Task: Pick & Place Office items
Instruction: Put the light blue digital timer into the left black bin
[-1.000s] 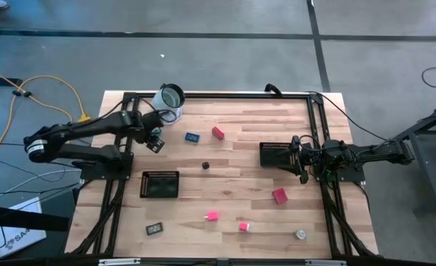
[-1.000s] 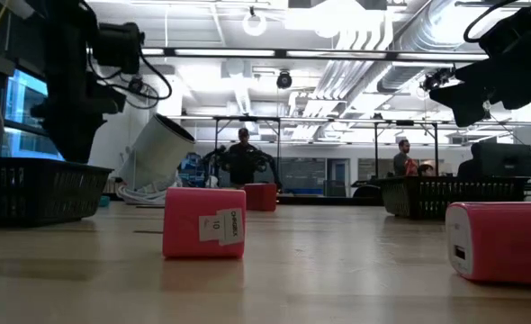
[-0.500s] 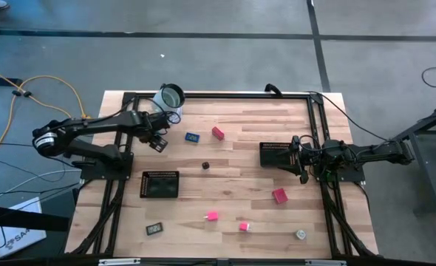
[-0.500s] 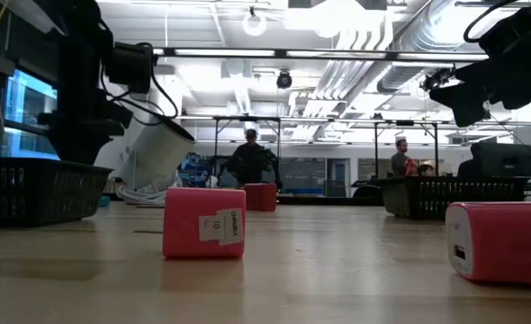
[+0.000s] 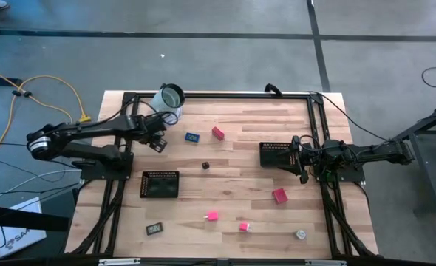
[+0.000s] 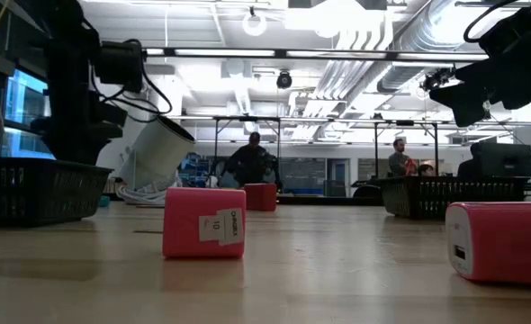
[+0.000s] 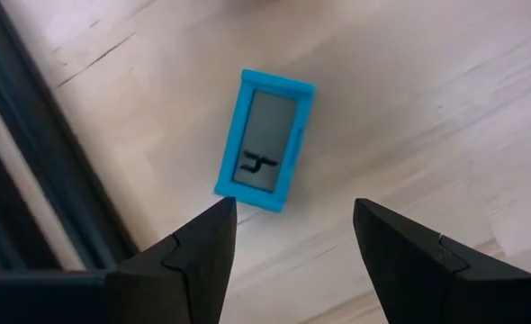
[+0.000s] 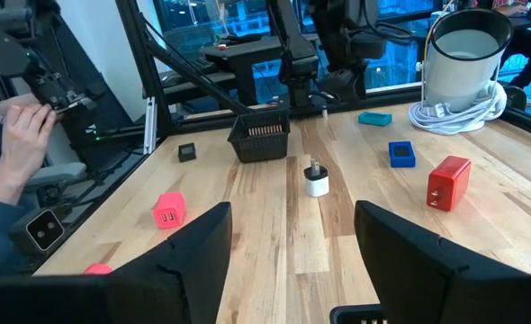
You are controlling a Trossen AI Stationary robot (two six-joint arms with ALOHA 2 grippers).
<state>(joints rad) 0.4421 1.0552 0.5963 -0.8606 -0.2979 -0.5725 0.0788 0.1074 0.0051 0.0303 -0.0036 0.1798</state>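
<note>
Two arms in view. Left gripper (image 5: pixel 157 142) hangs over the far-left part of the wooden table (image 5: pixel 240 166), just left of the blue block (image 5: pixel 193 137); in the left wrist view its fingers (image 7: pixel 202 247) are spread wide with nothing between them, and a teal-framed block (image 7: pixel 265 153) lies flat on the wood just past the tips, not touched. Right gripper (image 5: pixel 301 159) waits at the right edge beside a black mesh tray (image 5: pixel 276 154), fingers (image 8: pixel 193 243) apart, empty. Red block (image 5: pixel 218 133) sits right of the blue one. Dark cube (image 5: pixel 205 166) mid-table. Pink blocks (image 5: pixel 279 195) and (image 5: pixel 212 216) nearer, whitish round piece (image 5: pixel 301 235) near-right, black-framed rectangle (image 5: pixel 155 229) near-left. Second mesh tray (image 5: pixel 160 184) left of centre. White cylinder (image 5: pixel 169 99) at the far edge.
</note>
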